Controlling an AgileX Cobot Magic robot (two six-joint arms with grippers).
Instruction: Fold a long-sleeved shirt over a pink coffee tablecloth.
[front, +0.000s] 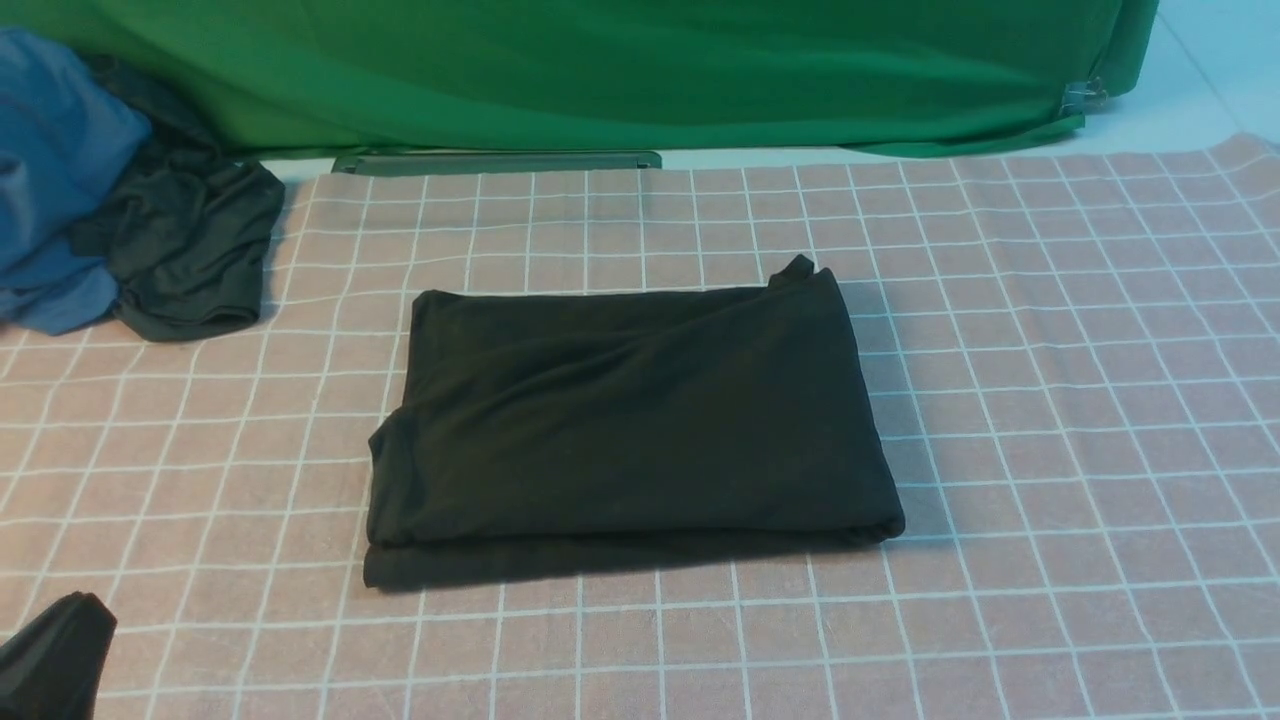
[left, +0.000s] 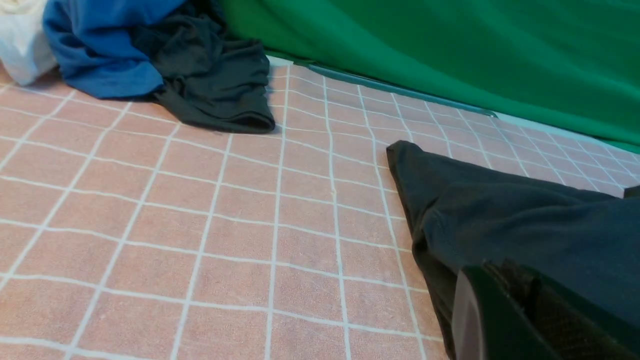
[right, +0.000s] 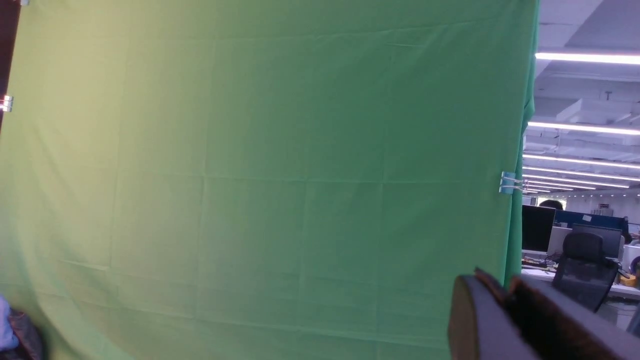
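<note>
The long-sleeved shirt (front: 630, 420) lies folded into a thick black rectangle in the middle of the pink coffee tablecloth (front: 1050, 350). A small tip of fabric sticks up at its far right corner. My left gripper (front: 80, 605) sits low at the front left, well apart from the shirt, shut with nothing in it. From the left wrist, the left gripper (left: 495, 262) shows its pads together, with the shirt (left: 525, 220) lying beyond it on the tablecloth (left: 150, 200). My right gripper (right: 497, 280) is raised, faces the green backdrop, and stands open by a narrow gap, empty.
A blue garment (front: 50, 180) and a smaller dark grey-green garment (front: 190, 250) are heaped at the far left. A plain green cloth (front: 600, 70) hangs along the back edge, held by clips. Office desks and a chair (right: 585, 270) show past the green cloth's edge.
</note>
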